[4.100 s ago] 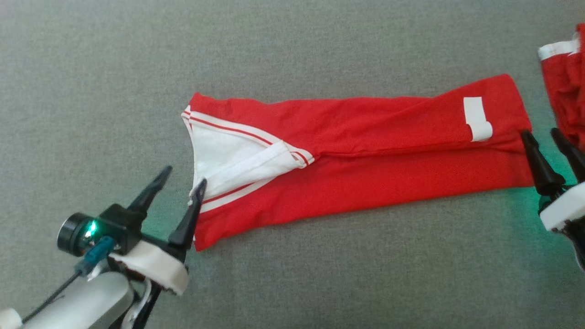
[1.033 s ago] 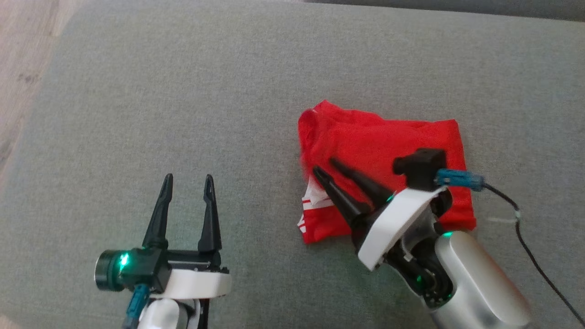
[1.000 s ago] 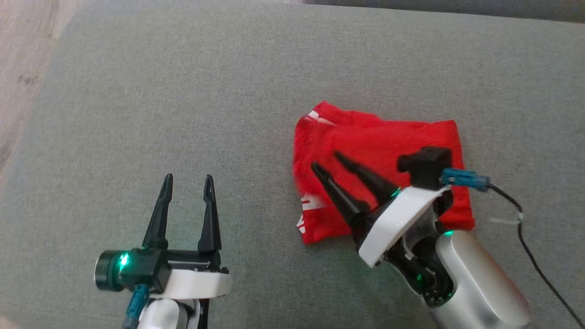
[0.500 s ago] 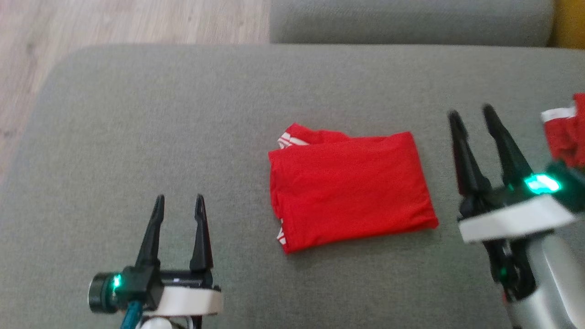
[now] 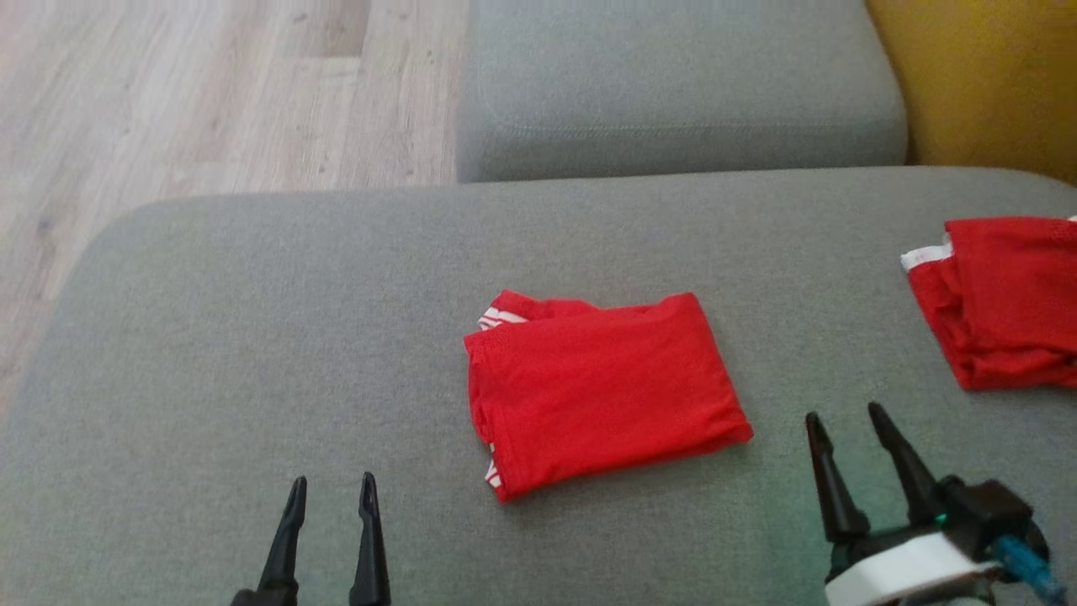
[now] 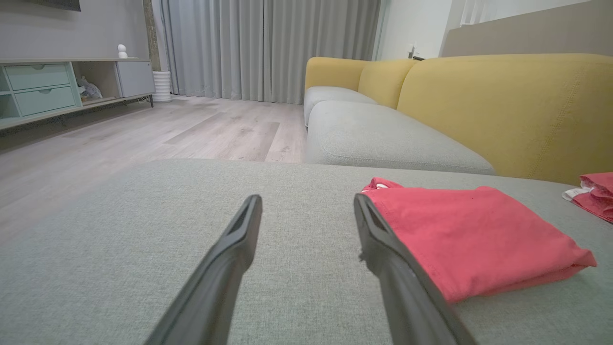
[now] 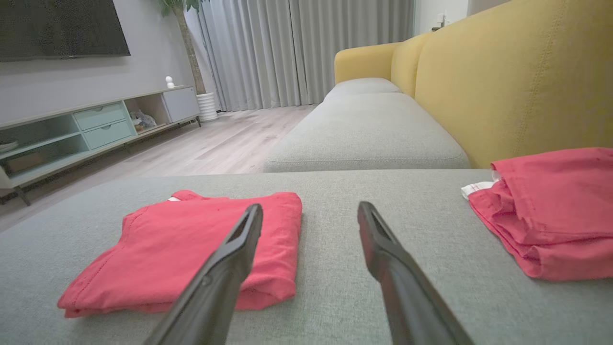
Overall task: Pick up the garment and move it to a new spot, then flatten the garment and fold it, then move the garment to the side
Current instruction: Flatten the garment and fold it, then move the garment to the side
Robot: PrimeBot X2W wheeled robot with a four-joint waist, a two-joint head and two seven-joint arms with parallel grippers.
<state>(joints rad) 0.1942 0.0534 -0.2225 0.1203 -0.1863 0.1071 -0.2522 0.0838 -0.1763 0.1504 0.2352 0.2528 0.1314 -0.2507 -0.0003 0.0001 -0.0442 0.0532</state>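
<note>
- Head view: I am hovering my left hand [image 5: 333, 481] and right hand [image 5: 843, 414] wide and empty, with the folded garment [image 5: 606, 391] lying between them on the sofa seat [image 5: 252, 337].
- Left wrist view: the garment is lying ahead, right of my fingers (a shallow pinch risks lifting only the top layer, undoing the fold).
- Right wrist view: a second red garment [image 7: 555, 211] is lying nearby; sliding mine that way risks tangling them.

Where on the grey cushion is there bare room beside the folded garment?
Widest bare patch: cushion left of the folded garment, out to the cushion's rounded edge. A narrower strip separates it from the second red garment, crowding the right end.
</note>
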